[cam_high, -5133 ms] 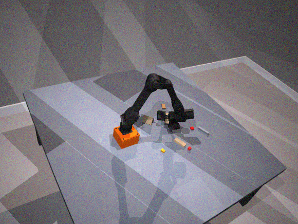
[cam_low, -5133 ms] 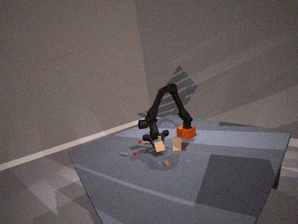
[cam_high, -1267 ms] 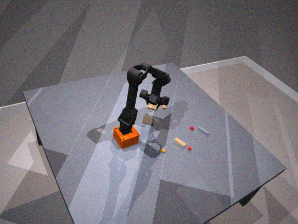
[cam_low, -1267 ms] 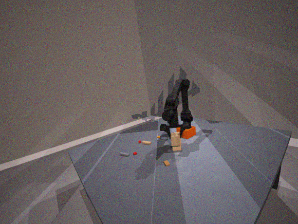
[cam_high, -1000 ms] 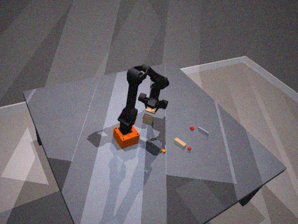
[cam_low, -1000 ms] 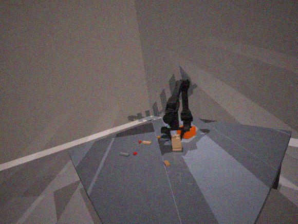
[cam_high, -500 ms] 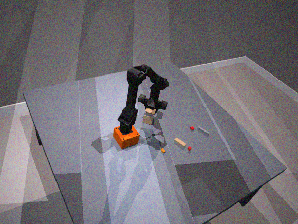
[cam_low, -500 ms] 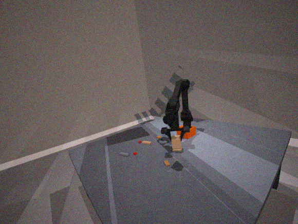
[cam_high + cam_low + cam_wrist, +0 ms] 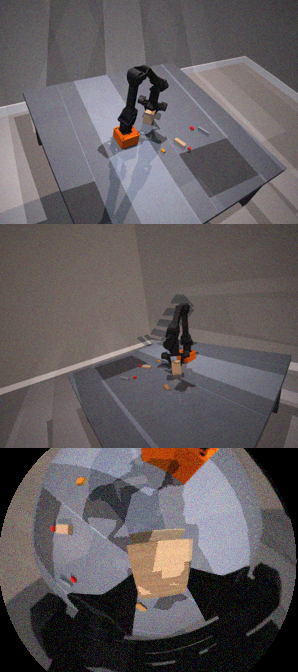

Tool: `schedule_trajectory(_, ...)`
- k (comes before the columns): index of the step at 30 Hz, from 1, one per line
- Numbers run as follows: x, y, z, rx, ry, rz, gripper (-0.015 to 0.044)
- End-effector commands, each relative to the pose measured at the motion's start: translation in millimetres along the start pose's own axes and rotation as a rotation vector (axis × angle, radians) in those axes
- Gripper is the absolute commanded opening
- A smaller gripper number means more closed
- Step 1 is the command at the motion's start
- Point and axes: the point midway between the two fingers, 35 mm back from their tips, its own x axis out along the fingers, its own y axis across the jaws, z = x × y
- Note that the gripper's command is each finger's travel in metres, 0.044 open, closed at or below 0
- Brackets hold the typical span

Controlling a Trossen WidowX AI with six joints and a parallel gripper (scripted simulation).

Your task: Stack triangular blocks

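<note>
My gripper is shut on a tan triangular block, which fills the middle of the wrist view. The other tan triangular block stands on the table close to the arm's base. The held block is beside and partly over it, on the side away from the base, and hides much of it in the wrist view. In the exterior view the two overlap. Whether they touch, and how their sloped faces line up, I cannot tell.
A small tan block lies beyond the held block. Off to one side lie a tan bar, a red piece, another red piece, a grey bar and an orange piece.
</note>
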Motion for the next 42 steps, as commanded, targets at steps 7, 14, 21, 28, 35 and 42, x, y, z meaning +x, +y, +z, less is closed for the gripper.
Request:
schedule_trajectory(7, 7.5, -0.1, 5.0, -0.004, -0.006, -0.001, 0.0000)
schedule_trajectory(14, 11.5, -0.3, 7.0, -0.004, -0.007, 0.000, 0.0000)
schedule_trajectory(21, 12.3, -0.2, 7.3, -0.004, -0.006, 0.000, 0.0000)
schedule_trajectory(28, 12.3, -0.2, 7.3, -0.004, -0.006, 0.000, 0.0000)
schedule_trajectory(35, 12.6, 0.1, 7.6, -0.008, -0.007, 0.001, 0.0000)
schedule_trajectory(42, 12.8, 0.4, 7.8, -0.010, -0.008, 0.003, 0.0000)
